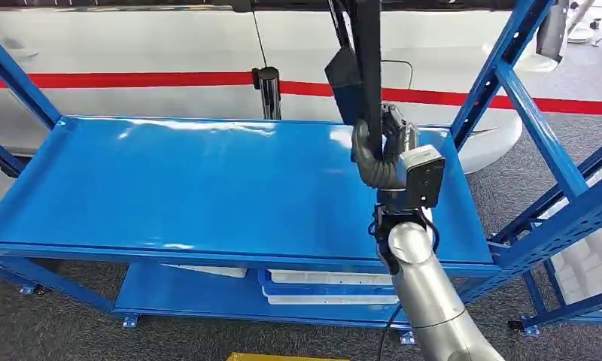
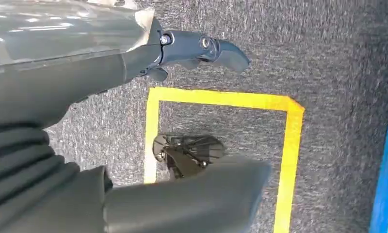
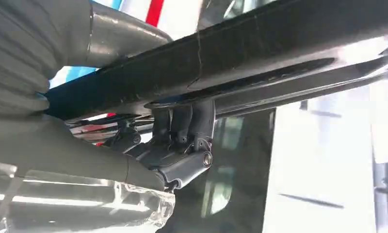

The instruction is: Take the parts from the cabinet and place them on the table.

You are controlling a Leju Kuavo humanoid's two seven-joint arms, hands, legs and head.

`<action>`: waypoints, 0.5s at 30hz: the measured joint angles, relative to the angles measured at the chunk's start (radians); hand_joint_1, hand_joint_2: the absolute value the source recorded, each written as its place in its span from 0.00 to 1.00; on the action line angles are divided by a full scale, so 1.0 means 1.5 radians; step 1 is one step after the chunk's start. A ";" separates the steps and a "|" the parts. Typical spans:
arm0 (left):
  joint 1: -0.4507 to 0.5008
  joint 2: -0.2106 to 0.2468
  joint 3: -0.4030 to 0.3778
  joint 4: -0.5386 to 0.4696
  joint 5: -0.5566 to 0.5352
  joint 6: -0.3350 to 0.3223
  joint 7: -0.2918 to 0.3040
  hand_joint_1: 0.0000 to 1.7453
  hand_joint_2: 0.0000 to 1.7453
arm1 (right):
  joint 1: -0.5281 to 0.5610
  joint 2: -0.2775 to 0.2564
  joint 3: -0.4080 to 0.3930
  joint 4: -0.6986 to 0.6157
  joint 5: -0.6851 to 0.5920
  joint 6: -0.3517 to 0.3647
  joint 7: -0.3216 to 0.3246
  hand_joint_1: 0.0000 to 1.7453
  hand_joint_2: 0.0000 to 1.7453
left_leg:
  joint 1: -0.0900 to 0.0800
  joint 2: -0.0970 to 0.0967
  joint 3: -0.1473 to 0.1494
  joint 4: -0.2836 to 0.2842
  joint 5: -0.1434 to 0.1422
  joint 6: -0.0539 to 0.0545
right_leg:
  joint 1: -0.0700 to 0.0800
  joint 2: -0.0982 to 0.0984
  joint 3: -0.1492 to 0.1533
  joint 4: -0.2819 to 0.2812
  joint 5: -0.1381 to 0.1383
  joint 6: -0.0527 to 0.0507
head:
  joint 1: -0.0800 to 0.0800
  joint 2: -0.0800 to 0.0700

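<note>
While no readable writing is showing | right hand [image 1: 384, 139] is gripping long black part [image 1: 369, 60], holding it upright over blue table [image 1: 170, 188] | left hand [image 2: 134, 97] is hanging over carpet, fingers apart, holding nothing

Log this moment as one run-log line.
right robot hand: grips long black part, held upright over blue table | left robot hand: holds nothing, above floor | part not yet placed

long black part [image 1: 369, 68] runs out of the head view's top edge, upper end unseen. right hand [image 1: 384, 147] mostly hidden behind its wrist cover and the part; fingers [image 3: 182, 124] half tucked under the bar. white trays [image 1: 329, 287] on the lower shelf partly covered by the blue shelf [image 1: 170, 195]. left hand [image 2: 182, 51] cut off by the frame edge.
</note>
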 joint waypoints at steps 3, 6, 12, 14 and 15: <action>0.000 0.000 0.012 0.000 0.007 0.000 -0.002 0.00 1.00 | -0.002 -0.013 0.010 -0.020 -0.089 0.043 0.009 1.00 1.00 | 0.000 0.000 0.000 0.000 0.000 0.000 | 0.000 0.000 0.000 0.000 0.000 0.000 | 0.000 0.000; 0.000 0.000 0.021 0.000 0.011 0.001 -0.004 0.00 1.00 | -0.003 -0.029 0.020 -0.035 -0.142 0.068 0.010 1.00 1.00 | 0.000 0.000 0.000 0.000 0.000 0.000 | 0.000 0.000 0.000 0.000 0.000 0.000 | 0.000 0.000; 0.001 0.001 0.028 0.000 0.003 0.010 -0.003 0.00 1.00 | 0.008 -0.054 0.055 -0.060 -0.141 0.076 0.006 1.00 1.00 | 0.000 0.000 0.000 0.000 0.000 0.000 | 0.000 0.000 0.000 0.000 0.000 0.000 | 0.000 0.000; 0.001 0.001 0.028 0.000 0.002 0.009 0.009 0.00 1.00 | 0.015 -0.059 0.067 -0.066 -0.124 0.067 0.006 1.00 1.00 | 0.000 0.000 0.000 0.000 0.000 0.000 | 0.000 0.000 0.000 0.000 0.000 0.000 | 0.000 0.000; 0.001 0.001 0.028 0.000 0.002 0.009 0.013 0.00 1.00 | 0.019 -0.060 0.072 -0.070 -0.118 0.064 0.006 1.00 1.00 | 0.000 0.000 0.000 0.000 0.000 0.000 | 0.000 0.000 0.000 0.000 0.000 0.000 | 0.000 0.000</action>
